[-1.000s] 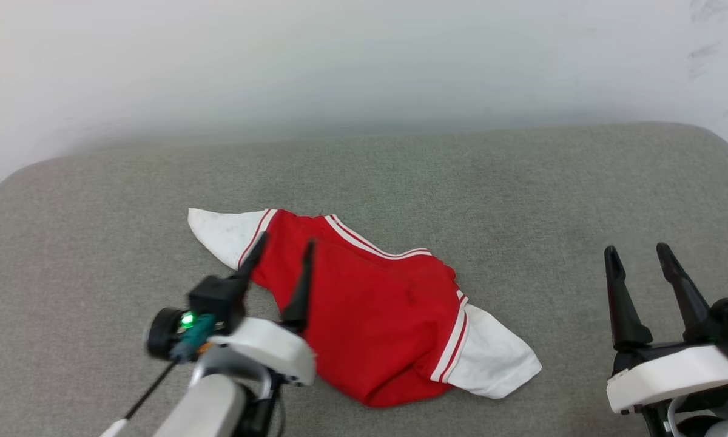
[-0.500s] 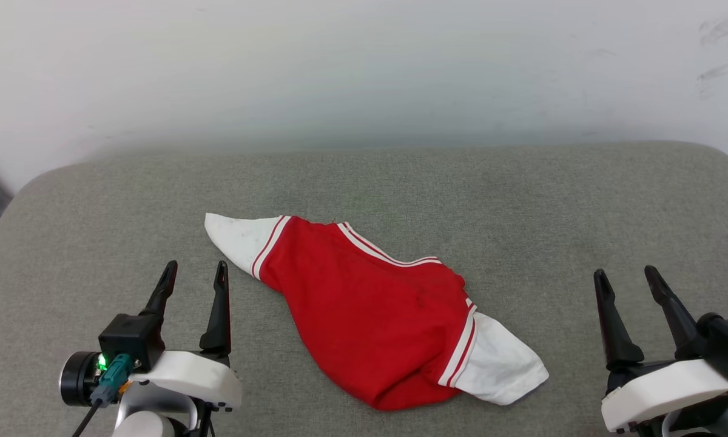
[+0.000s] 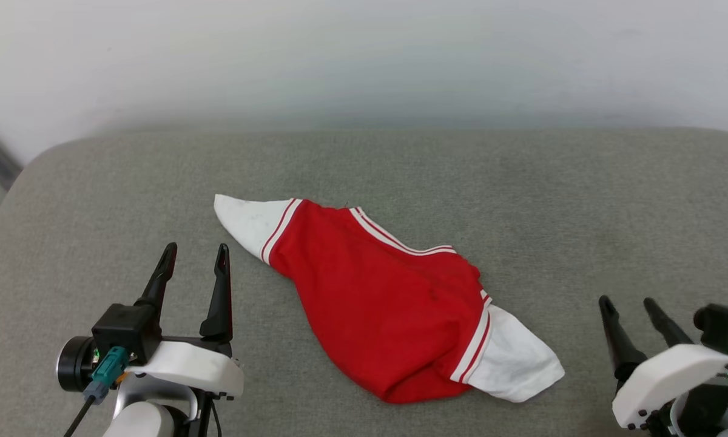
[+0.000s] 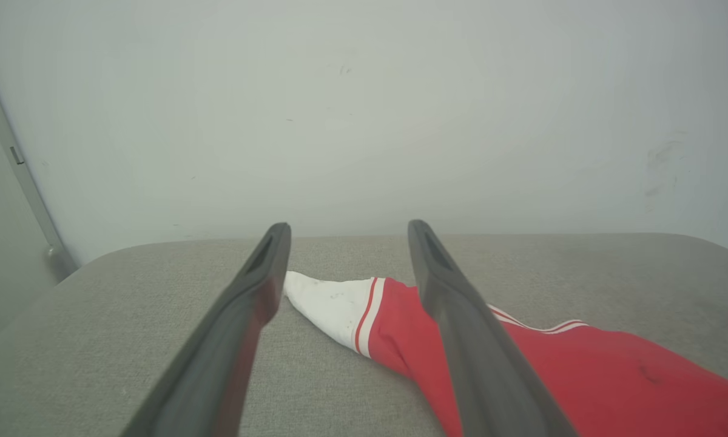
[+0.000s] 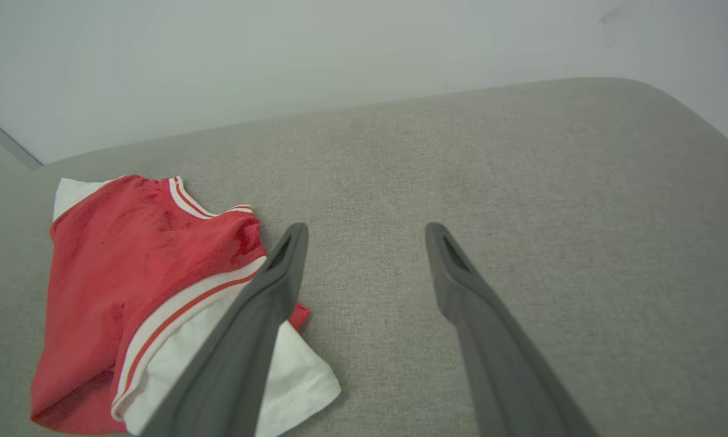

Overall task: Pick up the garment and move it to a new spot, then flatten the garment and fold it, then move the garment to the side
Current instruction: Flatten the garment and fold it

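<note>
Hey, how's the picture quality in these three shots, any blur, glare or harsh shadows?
Head view: soft even light, no glare, the shirt crisp with barely any shadow on the cushion; the wall looks hazy. Left wrist view: the left hand is blurred near the lens, the shirt sharper. Right wrist view: the right hand is soft too, the cushion weave clear.

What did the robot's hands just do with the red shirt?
The left gripper pulled back from over the garment toward the robot's left, open and empty. The right gripper moved down a little, open too. The garment kept its shape on the grey cushion.
</note>
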{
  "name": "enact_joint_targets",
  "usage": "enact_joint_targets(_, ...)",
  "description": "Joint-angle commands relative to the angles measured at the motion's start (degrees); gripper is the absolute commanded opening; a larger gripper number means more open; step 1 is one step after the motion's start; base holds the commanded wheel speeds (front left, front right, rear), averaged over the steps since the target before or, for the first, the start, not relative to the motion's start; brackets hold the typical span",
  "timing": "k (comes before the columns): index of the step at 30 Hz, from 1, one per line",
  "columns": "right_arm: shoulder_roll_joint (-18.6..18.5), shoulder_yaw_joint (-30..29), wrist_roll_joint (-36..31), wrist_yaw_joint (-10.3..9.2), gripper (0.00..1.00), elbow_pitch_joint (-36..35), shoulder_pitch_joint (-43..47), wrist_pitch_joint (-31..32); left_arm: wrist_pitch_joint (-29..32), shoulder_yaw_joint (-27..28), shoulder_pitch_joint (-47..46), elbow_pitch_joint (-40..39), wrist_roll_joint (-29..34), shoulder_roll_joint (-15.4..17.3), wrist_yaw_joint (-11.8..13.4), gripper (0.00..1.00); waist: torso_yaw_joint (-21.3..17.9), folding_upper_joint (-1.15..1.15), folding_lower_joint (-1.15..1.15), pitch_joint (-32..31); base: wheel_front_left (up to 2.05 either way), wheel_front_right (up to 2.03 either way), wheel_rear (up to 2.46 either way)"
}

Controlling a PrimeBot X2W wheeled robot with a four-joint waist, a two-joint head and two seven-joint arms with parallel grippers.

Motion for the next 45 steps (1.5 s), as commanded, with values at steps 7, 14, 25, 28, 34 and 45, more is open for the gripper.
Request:
enact_joint_targets(7,-4.3,4.3,1.9,0.0,1.0,3.4,-5.1,17.1,-0.4,-0.3,-2.0,-1.2,0.6,-1.0,-0.8,1.0,3.8,0.0,0.0,4.3,0.0,0.0,0.0)
enact_joint_targets(14,-8.4,12.3,5.6,0.0,1.0,3.1,-4.2,28.5,-0.6,-0.1,-3.6,-0.7,0.9,-2.6,-1.7,1.0,6.5,0.0,0.0,7.5,0.0,0.0,0.0)
enact_joint_targets(25,-8.9,16.2,7.9,0.0,0.0,6.9,-5.3,33.0,-0.7,1.1,-4.8,0.5,2.2,-4.5,-3.1,1.0,7.0,0.0,0.0,10.0,0.0,0.0,0.0)
enact_joint_targets(28,-9.4,15.1,6.9,0.0,0.0,4.3,-7.0,31.8,-0.7,1.6,-4.5,0.7,2.6,-4.8,-3.3,1.0,6.3,0.0,0.0,9.6,0.0,0.0,0.0)
enact_joint_targets(34,-10.8,10.3,4.2,0.0,0.0,-1.2,-10.9,30.9,-0.7,2.3,-4.7,0.5,3.2,-5.4,-4.1,1.0,5.2,0.0,0.0,9.5,0.0,0.0,0.0)
enact_joint_targets(45,-13.9,-2.4,0.5,0.0,0.0,6.6,-22.3,26.9,-0.7,2.9,-7.3,0.3,4.3,-7.5,-6.2,1.0,6.0,0.0,0.0,14.9,0.0,0.0,0.0)
